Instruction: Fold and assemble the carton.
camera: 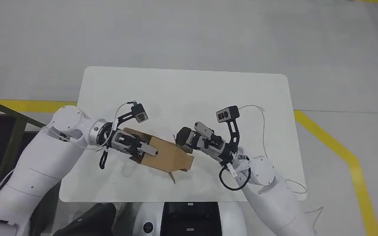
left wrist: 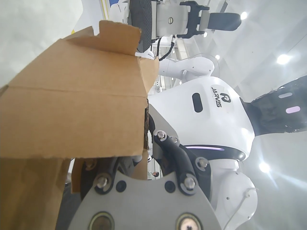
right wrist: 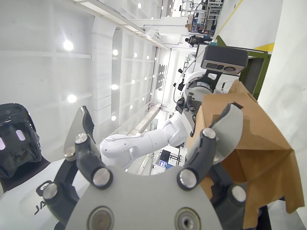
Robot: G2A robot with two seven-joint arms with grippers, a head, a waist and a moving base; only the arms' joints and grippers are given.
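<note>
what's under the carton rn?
White table shows all round the carton; one loose flap pokes out at its near edge. The patch directly beneath is covered, so contact with the table can't be judged.

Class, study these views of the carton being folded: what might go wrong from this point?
1. The right claw is open, with just one finger against the carton; pushing might slide or twist it instead of folding it.
2. A loose flap juts from the carton toward the front of the table; it might snag or crease wrongly.
</note>
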